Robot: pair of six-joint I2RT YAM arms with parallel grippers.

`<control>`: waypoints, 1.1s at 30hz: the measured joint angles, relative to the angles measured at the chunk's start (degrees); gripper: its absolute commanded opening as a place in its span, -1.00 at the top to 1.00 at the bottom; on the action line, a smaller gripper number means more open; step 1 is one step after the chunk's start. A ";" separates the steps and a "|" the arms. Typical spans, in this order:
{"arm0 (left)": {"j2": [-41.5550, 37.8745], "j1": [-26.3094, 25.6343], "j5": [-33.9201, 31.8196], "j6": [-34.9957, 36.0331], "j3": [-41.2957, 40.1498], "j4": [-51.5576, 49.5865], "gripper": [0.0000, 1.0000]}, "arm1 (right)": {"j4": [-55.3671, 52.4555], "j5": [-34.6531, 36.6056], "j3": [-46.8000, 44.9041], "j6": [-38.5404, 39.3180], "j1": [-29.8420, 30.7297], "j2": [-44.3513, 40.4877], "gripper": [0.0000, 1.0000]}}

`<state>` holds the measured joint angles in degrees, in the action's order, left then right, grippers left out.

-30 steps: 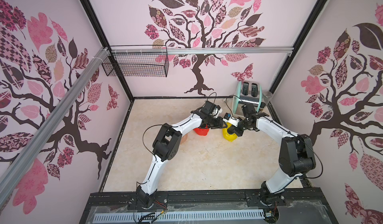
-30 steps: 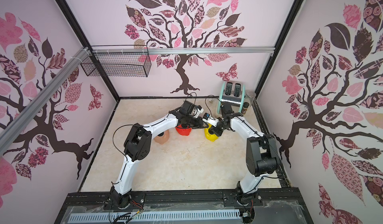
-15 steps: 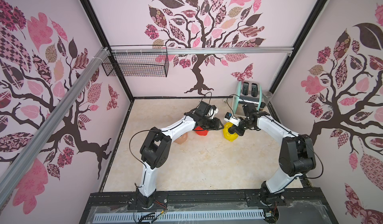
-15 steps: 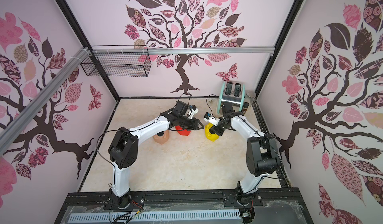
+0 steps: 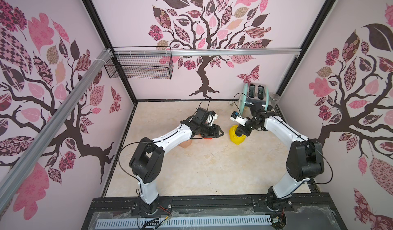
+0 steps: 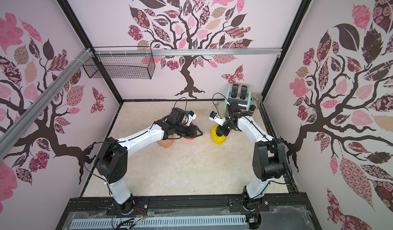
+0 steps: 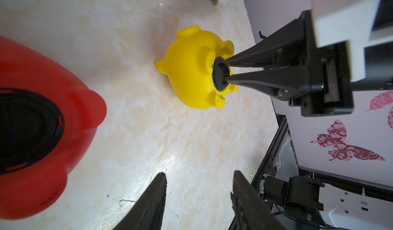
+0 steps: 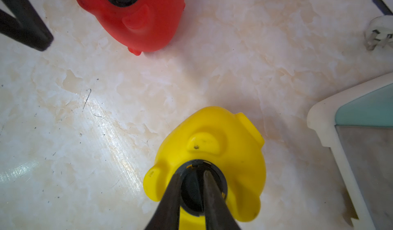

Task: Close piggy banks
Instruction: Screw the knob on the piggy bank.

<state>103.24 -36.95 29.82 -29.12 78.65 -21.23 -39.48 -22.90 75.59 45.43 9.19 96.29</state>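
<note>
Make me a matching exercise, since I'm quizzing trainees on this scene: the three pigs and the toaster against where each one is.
Things:
1. yellow pig
2. red pig
3. peach pig
4. toaster

Places:
A. back right corner
B. partly hidden under the left arm
C. right gripper at its plug
D. near the open left gripper, untouched

Pairs: 1-C, 2-D, 3-B, 4-A.
</note>
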 measured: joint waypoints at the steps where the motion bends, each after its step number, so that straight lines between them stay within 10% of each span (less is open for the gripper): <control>1: -0.74 0.07 -0.11 0.00 -0.98 0.26 -0.05 | -0.70 0.22 0.72 -0.22 0.00 0.00 0.53; 33: -8.81 0.22 -2.93 1.18 -11.76 2.78 -0.05 | -18.21 12.68 14.08 3.89 3.43 10.71 0.55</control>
<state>94.43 -36.73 26.89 -27.94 66.89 -18.46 -57.69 -10.22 89.67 49.32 12.62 107.00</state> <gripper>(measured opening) 0.525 0.225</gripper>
